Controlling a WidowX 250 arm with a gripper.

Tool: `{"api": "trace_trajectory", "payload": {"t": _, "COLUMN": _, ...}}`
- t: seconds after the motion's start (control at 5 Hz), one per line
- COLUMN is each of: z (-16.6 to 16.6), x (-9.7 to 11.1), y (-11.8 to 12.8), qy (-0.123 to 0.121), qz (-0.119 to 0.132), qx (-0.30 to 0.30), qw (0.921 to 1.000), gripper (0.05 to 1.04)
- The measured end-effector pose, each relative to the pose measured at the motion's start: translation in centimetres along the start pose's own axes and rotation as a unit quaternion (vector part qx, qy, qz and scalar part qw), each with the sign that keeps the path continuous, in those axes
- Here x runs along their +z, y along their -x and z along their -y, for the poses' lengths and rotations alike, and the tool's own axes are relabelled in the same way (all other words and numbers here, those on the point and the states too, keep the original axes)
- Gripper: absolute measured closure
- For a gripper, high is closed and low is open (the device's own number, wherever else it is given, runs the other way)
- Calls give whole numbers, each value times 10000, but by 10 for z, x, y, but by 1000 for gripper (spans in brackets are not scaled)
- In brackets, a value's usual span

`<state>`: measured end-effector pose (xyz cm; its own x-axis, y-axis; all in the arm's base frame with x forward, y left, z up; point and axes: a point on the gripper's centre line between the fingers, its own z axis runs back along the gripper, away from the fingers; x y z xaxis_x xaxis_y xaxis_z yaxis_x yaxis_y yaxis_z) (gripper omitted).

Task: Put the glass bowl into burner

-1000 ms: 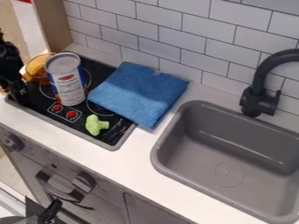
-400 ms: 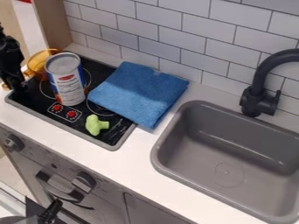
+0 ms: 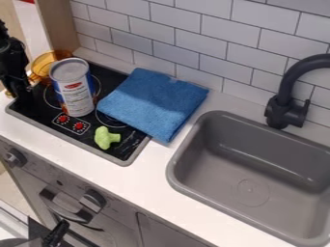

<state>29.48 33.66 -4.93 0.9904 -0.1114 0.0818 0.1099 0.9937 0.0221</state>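
Note:
The gripper (image 3: 20, 92) hangs at the left edge of the view, low over the left end of the black stove top (image 3: 35, 113). Right beside it is the amber glass bowl (image 3: 42, 63), tilted, at the stove's back left corner behind the can. The can hides part of the bowl, and the arm stands in front of its left side. Whether gripper and bowl touch is hard to make out. Burner rings (image 3: 103, 120) are drawn on the stove top, partly covered by the can and the cloth.
A tall can (image 3: 74, 91) stands on the stove. A folded blue cloth (image 3: 153, 102) lies over the stove's right side and the counter. A green toy piece (image 3: 105, 138) rests near the front. The grey sink (image 3: 258, 173) and dark faucet (image 3: 283, 103) are at the right.
The gripper has shifted slightly at the left edge, first right and then a little back. The amber bowl's visible outline has changed, its rim rising and tilting a bit more toward the right.

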Motion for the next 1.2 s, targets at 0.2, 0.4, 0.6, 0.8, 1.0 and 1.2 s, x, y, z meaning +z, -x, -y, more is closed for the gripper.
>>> {"api": "trace_trajectory", "payload": {"t": 0.2, "z": 4, "x": 1, "y": -3, "qy": 94, "qz": 50, "qx": -109, "qw": 9999, "gripper": 706}}
{"api": "trace_trajectory", "payload": {"t": 0.4, "z": 11, "x": 2, "y": -15, "qy": 188, "qz": 160, "qx": -147, "qw": 9996, "gripper": 706}}
{"api": "trace_trajectory", "payload": {"t": 0.6, "z": 13, "x": 3, "y": -23, "qy": 148, "qz": 277, "qx": -148, "qw": 9994, "gripper": 706}}
{"api": "trace_trajectory", "payload": {"t": 0.8, "z": 11, "x": 15, "y": -31, "qy": 61, "qz": 497, "qx": -82, "qw": 9987, "gripper": 706}}
{"api": "trace_trajectory", "payload": {"t": 1.0, "z": 15, "x": 21, "y": -38, "qy": 22, "qz": 722, "qx": -57, "qw": 9974, "gripper": 706}}
{"api": "trace_trajectory", "payload": {"t": 1.2, "z": 14, "x": 21, "y": -45, "qy": -103, "qz": 822, "qx": -38, "qw": 9966, "gripper": 706}}
